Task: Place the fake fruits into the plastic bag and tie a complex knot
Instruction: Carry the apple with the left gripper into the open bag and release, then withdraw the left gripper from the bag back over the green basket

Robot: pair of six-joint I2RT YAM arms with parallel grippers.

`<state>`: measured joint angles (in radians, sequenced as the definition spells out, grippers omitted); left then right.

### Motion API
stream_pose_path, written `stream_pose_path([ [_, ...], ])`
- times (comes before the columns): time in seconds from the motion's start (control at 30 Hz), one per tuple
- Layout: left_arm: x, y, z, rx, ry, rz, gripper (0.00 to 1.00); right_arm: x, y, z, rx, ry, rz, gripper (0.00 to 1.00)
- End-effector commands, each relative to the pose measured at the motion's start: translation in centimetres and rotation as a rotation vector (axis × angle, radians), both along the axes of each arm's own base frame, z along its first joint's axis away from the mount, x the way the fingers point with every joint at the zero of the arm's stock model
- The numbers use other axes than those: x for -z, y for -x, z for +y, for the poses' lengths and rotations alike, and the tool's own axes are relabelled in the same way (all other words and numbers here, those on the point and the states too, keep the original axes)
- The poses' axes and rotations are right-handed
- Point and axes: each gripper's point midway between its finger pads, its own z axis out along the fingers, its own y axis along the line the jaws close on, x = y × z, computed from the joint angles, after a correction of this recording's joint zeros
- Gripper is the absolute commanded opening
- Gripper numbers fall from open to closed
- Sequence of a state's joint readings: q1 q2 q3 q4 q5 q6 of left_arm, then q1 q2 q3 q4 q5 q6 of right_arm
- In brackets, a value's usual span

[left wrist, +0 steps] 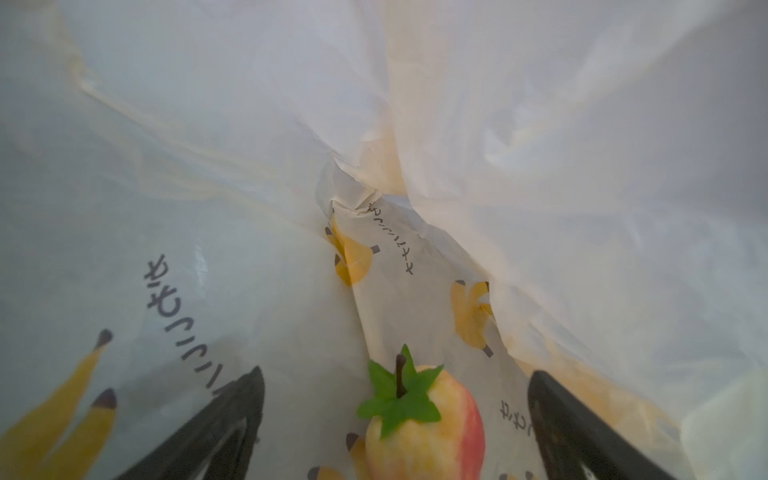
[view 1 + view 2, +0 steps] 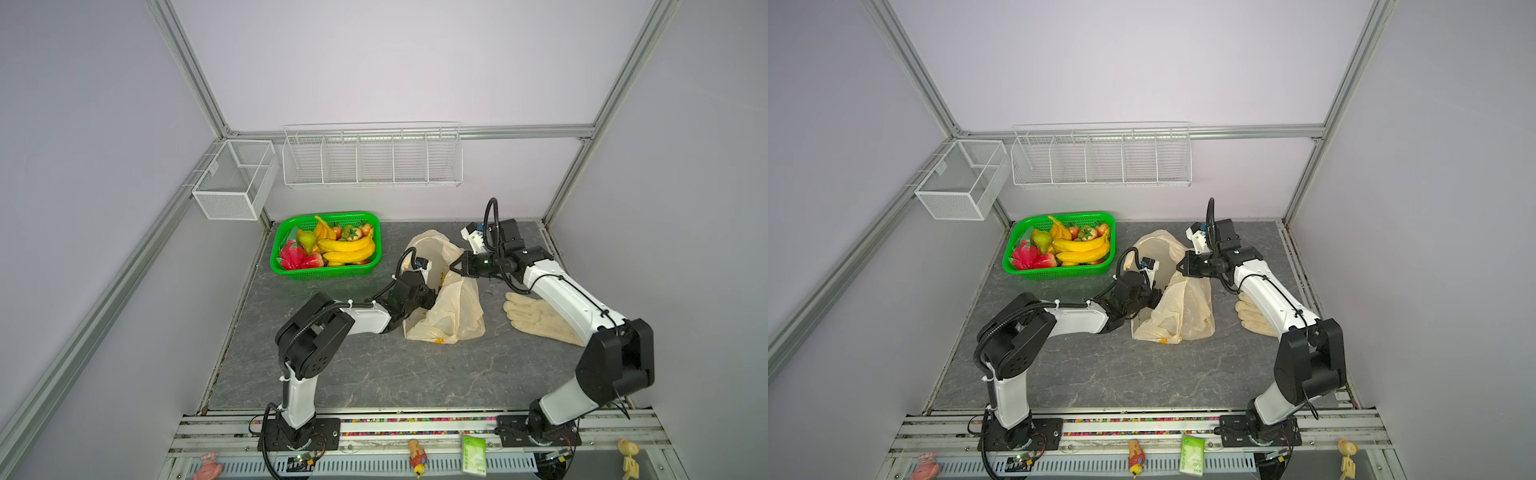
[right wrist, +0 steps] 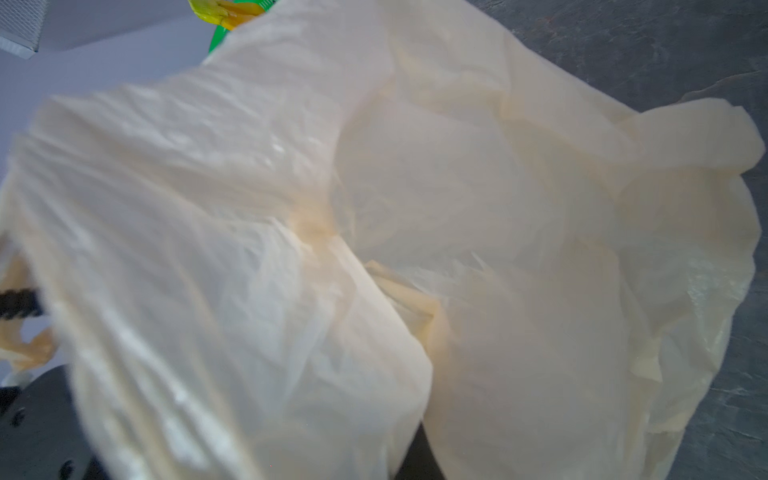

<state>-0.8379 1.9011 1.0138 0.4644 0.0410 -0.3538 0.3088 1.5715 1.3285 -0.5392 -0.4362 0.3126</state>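
Left wrist view, inside the plastic bag [image 1: 540, 166]: the left gripper [image 1: 395, 380] stands with its jaws spread wide and grips nothing. A red-and-yellow toy apple [image 1: 428, 432] lies loose between them on the bag's printed side, clear of both fingers, apparently where it was meant to land. In both top views the bag sits mid-table, its mouth turned toward that arm. A cream glove [image 2: 536, 320] lies unused just beside it. The right gripper [image 2: 456, 269], pinched tight on the bag's upper rim, lifts the film, evidently so the opening is wide enough for loading. At the back, the green basket [image 2: 286, 272] holds the rest of the toy fruits [image 2: 348, 248], bananas on top. No knot is tied yet.
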Motion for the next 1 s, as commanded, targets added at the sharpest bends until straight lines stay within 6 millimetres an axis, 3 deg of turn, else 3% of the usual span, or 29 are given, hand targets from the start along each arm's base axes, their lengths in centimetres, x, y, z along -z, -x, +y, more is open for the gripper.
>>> stream_pose_path([
  [0.0, -1.4, 1.0, 0.7, 0.040, -0.018, -0.020, 0.99, 0.6, 0.7, -1.1, 0.012, 0.050, -0.001, 0.06],
  [0.2, -2.7, 2.8, 2.7, 0.075, -0.077, -0.014, 0.97, 1.1, 0.5, -2.7, 0.050, 0.123, -0.012, 0.06],
  [0.4, -5.0, 6.4, 4.7, 0.189, -0.036, 0.015, 0.91, 1.3, 0.2, -3.6, 0.074, 0.166, -0.018, 0.06],
  [0.53, -7.5, 8.3, 7.3, 0.238, 0.041, 0.028, 0.87, 1.5, 0.0, -3.7, 0.081, 0.172, -0.016, 0.06],
  [0.6, -8.9, 7.1, 10.4, 0.100, 0.079, 0.023, 0.85, 1.5, 0.0, -3.7, 0.080, 0.173, -0.016, 0.06],
  [0.7, -10.7, 3.6, 16.8, -0.228, 0.069, -0.050, 0.85, 1.7, -0.1, -3.8, 0.079, 0.175, -0.014, 0.06],
  [0.8, -11.8, 0.4, 21.6, -0.429, 0.010, -0.042, 0.85, 1.6, -0.1, -3.7, 0.077, 0.170, -0.015, 0.06],
  [0.97, -12.6, -3.5, 23.6, -0.485, -0.289, -0.114, 0.85, 1.4, -0.1, -3.4, 0.069, 0.156, -0.016, 0.06],
])
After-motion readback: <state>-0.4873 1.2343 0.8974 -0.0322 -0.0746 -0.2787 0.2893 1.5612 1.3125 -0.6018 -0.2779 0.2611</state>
